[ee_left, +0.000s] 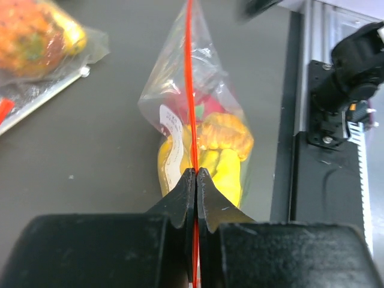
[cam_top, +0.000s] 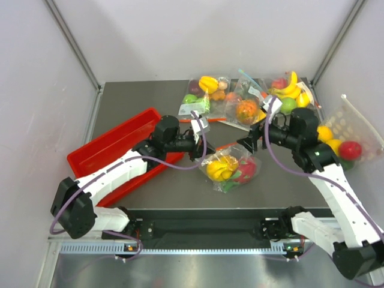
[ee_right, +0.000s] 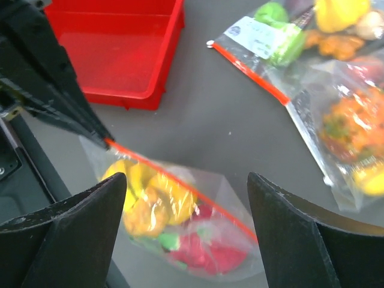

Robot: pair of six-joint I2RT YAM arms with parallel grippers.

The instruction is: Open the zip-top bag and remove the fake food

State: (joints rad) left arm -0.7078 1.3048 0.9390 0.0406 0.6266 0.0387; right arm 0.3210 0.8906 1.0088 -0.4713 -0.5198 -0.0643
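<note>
left gripper (ee_left: 195,174) right up against the lens, jaws pressed together on the red-orange zip strip (ee_left: 189,72), pinching it at its near end. the strip runs dead straight away from the fingers, so there's tension on it. the zip-top bag (cam_top: 231,168) sits mid-table between the two arms, that corner lifted, its belly looking to rest on the table (cam_top: 132,108). inside i can make out the banana (ee_left: 225,174), a rounded yellow-orange fruit (ee_left: 225,135) and the pink-red dragon fruit (ee_right: 210,255). mouth looks sealed from here.

right gripper (ee_right: 186,180) hangs above the bag with jaws spread wide, the strip crossing below and between them, nothing held.

my read: the step is getting a second grip to part the zip. i'd bring the right down near the middle of the strip and take one lip only, not both, then peel away from the left's hold. grab both lips and i'd just be tugging a closed bag.

left arm reaches from its base across the near edge of the red tray (cam_top: 114,150), wrist pointing right. right arm is folded at the elbow, wrist angled left and down toward the bag. most of the other bags (cam_top: 207,93) lie close together at the far side.
</note>
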